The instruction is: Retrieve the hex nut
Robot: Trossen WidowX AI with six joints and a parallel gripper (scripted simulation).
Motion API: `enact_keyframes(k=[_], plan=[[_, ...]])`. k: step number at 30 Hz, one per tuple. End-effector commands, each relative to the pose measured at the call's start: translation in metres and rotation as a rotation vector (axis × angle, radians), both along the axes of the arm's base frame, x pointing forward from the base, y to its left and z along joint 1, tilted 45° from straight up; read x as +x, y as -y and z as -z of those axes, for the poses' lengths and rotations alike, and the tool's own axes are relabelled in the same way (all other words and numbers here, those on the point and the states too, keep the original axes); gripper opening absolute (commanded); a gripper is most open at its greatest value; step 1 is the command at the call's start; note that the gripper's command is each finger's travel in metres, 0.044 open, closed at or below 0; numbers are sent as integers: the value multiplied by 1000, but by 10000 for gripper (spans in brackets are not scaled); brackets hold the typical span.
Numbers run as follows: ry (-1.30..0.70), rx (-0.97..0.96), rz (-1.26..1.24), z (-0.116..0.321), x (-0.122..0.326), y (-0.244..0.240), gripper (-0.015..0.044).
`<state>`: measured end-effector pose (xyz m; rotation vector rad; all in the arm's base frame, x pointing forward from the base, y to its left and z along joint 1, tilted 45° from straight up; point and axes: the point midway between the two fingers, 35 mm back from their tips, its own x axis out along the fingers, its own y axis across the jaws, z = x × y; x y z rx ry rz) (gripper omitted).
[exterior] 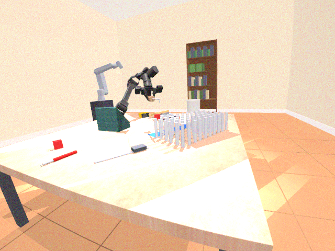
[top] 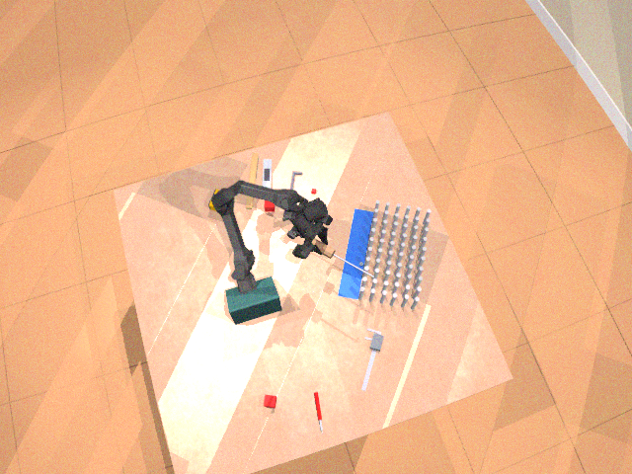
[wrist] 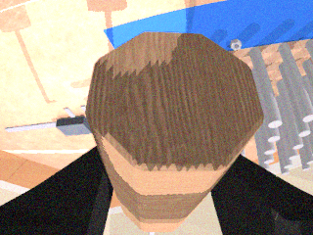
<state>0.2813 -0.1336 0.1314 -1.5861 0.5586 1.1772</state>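
My gripper is shut on the wooden handle of a hook tool. The tool is raised; its thin shaft reaches over the blue strip toward the near spacers in the top view, and its bent tip hangs in the air above spacer height in the exterior view. The hex nut lies on the strip, close to its spacer-side edge. The metal spacers that show stand upright. The handle hides much of the wrist view.
A caliper lies beside the field. A red-handled tool and a red cube lie farther off. A hex key, a wooden stick and a small red cube lie beyond the arm.
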Motion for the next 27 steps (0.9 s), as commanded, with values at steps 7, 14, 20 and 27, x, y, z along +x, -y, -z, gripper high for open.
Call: enact_keyframes(k=[7,14,20,27], plan=[[-98,15,169,24,6,50,0],[-160,25,255,44,7,81,0],[-212,28,306,63,6,107,0],[-273,33,365,87,1,136,0]])
